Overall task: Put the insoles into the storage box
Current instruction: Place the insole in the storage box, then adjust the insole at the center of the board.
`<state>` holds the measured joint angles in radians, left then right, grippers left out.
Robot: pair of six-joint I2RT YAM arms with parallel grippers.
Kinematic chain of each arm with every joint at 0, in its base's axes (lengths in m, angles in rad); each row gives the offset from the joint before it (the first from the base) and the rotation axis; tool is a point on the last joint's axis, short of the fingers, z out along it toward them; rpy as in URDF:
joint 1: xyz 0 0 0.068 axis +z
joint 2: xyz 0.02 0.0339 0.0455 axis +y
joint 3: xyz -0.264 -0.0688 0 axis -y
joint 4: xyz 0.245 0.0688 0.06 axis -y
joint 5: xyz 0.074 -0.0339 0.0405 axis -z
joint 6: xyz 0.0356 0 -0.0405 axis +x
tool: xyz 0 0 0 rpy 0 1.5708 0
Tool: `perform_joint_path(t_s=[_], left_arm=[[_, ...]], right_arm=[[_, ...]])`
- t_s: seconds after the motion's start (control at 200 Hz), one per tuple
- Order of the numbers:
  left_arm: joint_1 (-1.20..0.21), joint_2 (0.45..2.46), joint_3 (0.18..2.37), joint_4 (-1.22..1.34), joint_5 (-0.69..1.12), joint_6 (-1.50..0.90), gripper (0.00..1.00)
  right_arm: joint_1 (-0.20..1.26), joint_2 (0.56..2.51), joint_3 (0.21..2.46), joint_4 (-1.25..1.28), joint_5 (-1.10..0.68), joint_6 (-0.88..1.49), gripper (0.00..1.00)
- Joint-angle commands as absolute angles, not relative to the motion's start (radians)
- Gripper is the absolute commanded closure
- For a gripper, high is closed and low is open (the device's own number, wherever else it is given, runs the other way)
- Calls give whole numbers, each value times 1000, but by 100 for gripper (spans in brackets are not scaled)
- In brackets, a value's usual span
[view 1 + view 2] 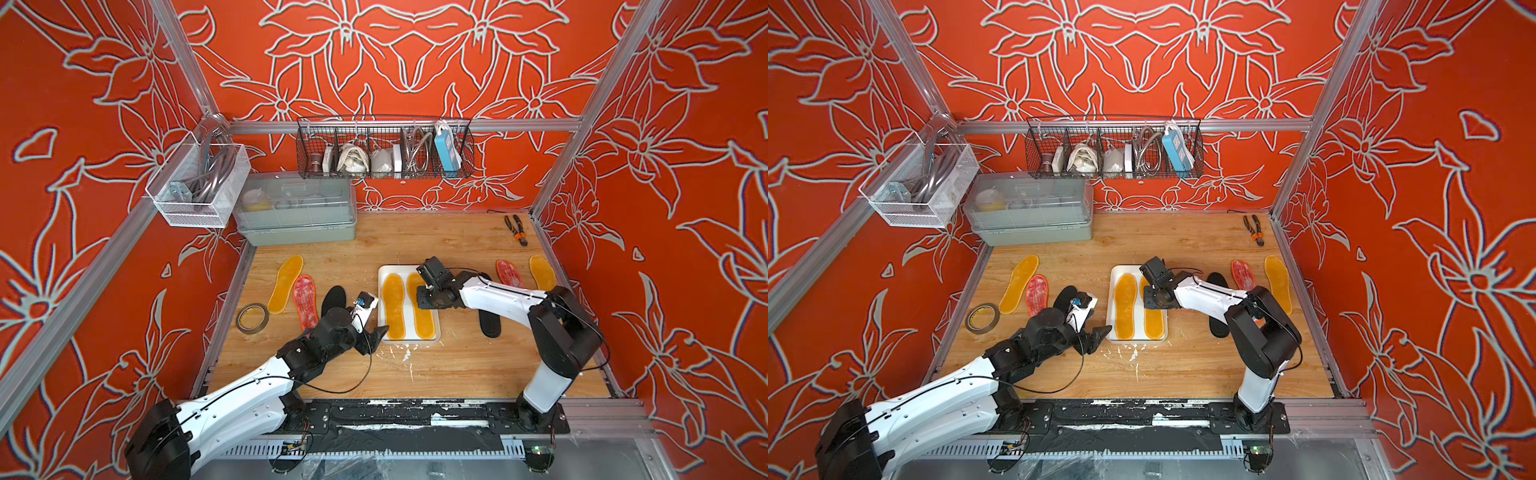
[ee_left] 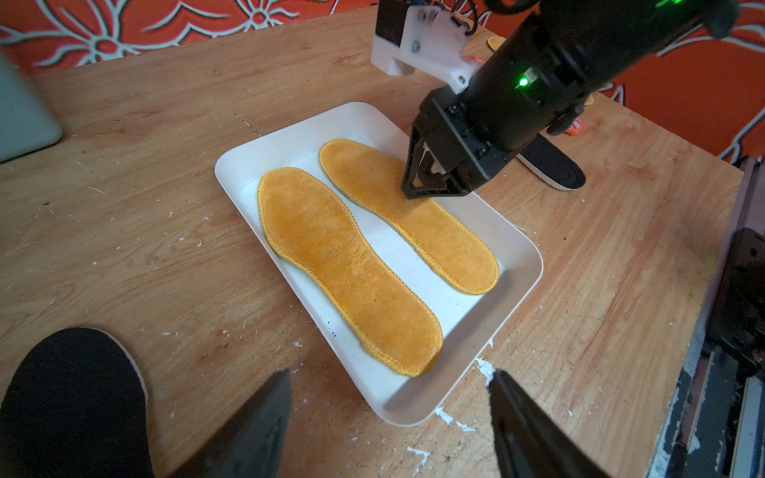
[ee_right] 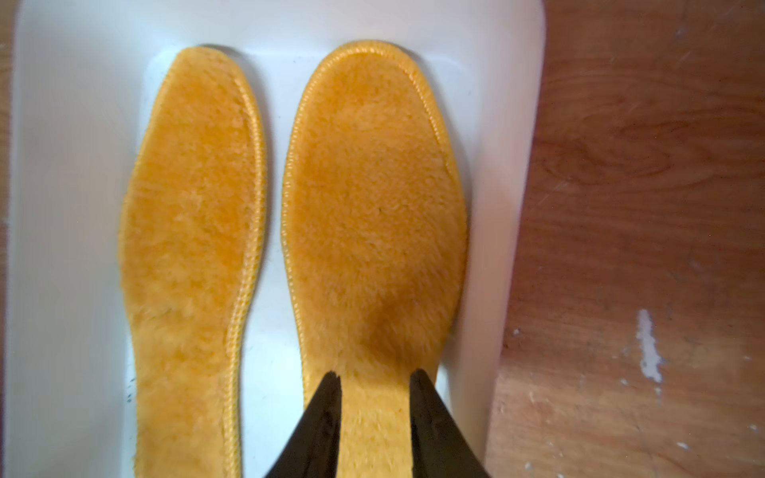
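The storage box (image 1: 399, 269) is a shallow white tray mid-table, holding two amber insoles (image 1: 393, 307) (image 1: 422, 322) side by side, also seen in the left wrist view (image 2: 347, 269). My right gripper (image 1: 424, 301) points down onto the right-hand insole (image 3: 372, 186), jaws a little apart and holding nothing. My left gripper (image 2: 391, 374) stands wide open and empty at the tray's near-left corner. Left of the tray lie an amber (image 1: 285, 283), a red-mottled (image 1: 305, 301) and a black insole (image 1: 333, 300). To the right lie a black (image 1: 489, 326), a red (image 1: 509, 273) and an amber one (image 1: 542, 272).
A tape roll (image 1: 252, 318) lies near the table's left edge. A grey-green lidded container (image 1: 297, 212) stands at the back left, and pliers (image 1: 516, 230) lie at the back right. A wire basket (image 1: 384, 149) and a white mesh basket (image 1: 199, 187) hang above the table.
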<state>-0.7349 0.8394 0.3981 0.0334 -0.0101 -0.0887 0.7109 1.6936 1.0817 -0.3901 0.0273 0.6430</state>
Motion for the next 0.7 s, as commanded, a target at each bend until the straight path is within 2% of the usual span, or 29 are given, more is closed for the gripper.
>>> perform_joint_path(t_s=[0.0,0.175,0.39,0.696], left_arm=[[-675,831,403,-4,-6,-156,25],[-416,842,407,-37,178,-375,27],[-210,876,480,-252,234,-528,24],[-105,981,508,-321,226,-525,22]], right_arm=[[722,1562,1082,-413,41,578,62],[718,1378,944,-350,95,464,38],[717,1144,736,-287,131,362,31],[717,891,494,-193,72,264,26]])
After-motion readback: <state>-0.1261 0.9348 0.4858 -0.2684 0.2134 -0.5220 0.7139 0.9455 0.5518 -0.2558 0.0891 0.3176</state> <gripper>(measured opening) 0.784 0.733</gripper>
